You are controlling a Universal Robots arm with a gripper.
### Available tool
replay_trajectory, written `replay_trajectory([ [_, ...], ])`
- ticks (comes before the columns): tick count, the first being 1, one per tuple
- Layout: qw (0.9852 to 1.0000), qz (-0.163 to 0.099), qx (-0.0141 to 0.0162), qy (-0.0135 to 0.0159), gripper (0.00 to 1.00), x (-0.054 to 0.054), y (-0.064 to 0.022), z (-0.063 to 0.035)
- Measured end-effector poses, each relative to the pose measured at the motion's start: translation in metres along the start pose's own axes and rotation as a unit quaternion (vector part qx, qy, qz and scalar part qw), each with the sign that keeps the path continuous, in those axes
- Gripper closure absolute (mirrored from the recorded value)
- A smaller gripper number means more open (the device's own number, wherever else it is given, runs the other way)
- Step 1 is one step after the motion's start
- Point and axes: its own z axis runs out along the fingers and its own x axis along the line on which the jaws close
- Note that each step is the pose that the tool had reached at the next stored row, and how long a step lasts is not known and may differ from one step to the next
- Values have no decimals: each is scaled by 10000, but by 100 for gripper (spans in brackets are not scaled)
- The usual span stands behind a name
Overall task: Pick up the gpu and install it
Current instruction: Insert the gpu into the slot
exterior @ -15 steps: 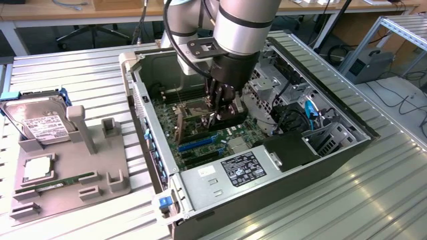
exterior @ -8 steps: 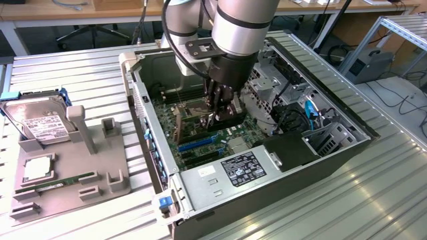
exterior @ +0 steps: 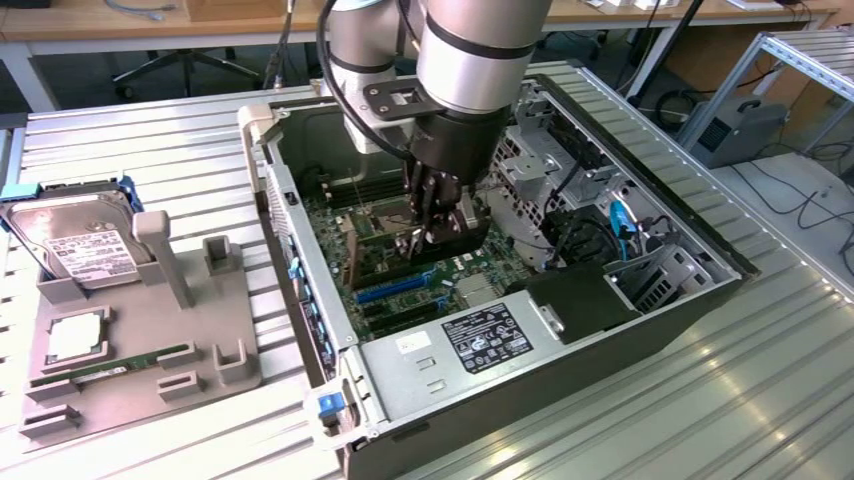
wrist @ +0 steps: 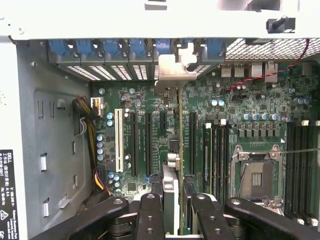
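Observation:
The gpu appears edge-on in the wrist view as a thin dark card. Its silvery end bracket stands against the case's rear slot openings. It hangs over the motherboard's long black expansion slots, and I cannot tell whether it touches one. My gripper is shut on the card's near end, one black finger on each side. In the exterior view the gripper reaches down into the open computer case, holding the dark gpu upright just above the board.
A grey fixture tray at the exterior view's left holds a hard drive, a RAM stick and a CPU. The power supply, drive cages and cables crowd the case. The CPU socket lies beside the card.

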Motion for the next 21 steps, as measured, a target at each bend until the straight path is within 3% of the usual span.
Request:
replay_trajectory([
  [7, 10000, 0, 0, 0, 73, -17, 35, 11],
  [12, 10000, 0, 0, 1, 73, -119, 37, 31],
  [21, 10000, 0, 0, 1, 73, -119, 86, 70],
])
